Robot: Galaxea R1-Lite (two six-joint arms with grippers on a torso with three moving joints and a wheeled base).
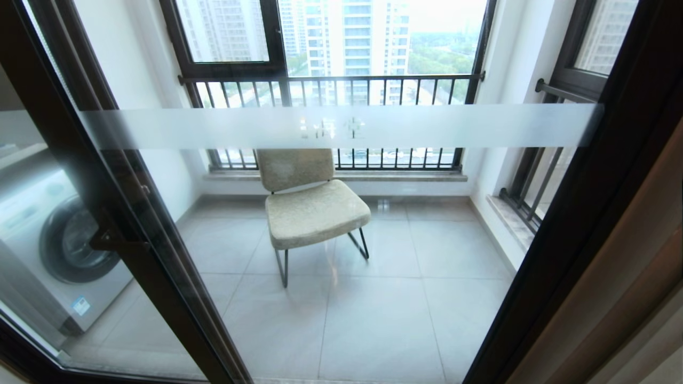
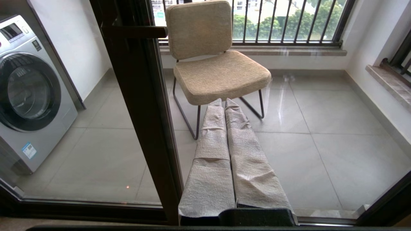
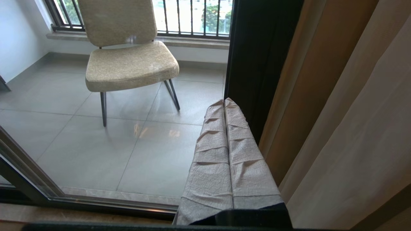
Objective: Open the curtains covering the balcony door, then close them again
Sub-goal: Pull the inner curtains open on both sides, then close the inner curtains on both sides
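Curtains (image 1: 635,277): in the head view only a beige band shows, lower right of the frame, gathered beside the dark frame of the balcony door (image 1: 565,224). The glass is uncovered; through it, a chair (image 1: 312,205) at centre and a washing machine (image 1: 48,245) at lower left. No arm in this view. Judgement: the opening half looks done; closing remains.

Left wrist view: left tool (image 2: 224,102) at frame centre, its two wrapped fingers pressed together, holding nothing, aimed at the glass toward the chair. The door's upright post sits just left of it. No curtain here, so this arm looks idle.

Right wrist view: right tool (image 3: 224,101) at centre, fingers together, empty. Beige drape and paler sheer fill the right side of the frame, just beside the tool, apparently not touching it.

Advice for the closing step: part the right fingers first, take the leading hem of the drape rather than a mid-pleat, grip both layers if possible, and pull level along the rail, not downward, to avoid snagging.
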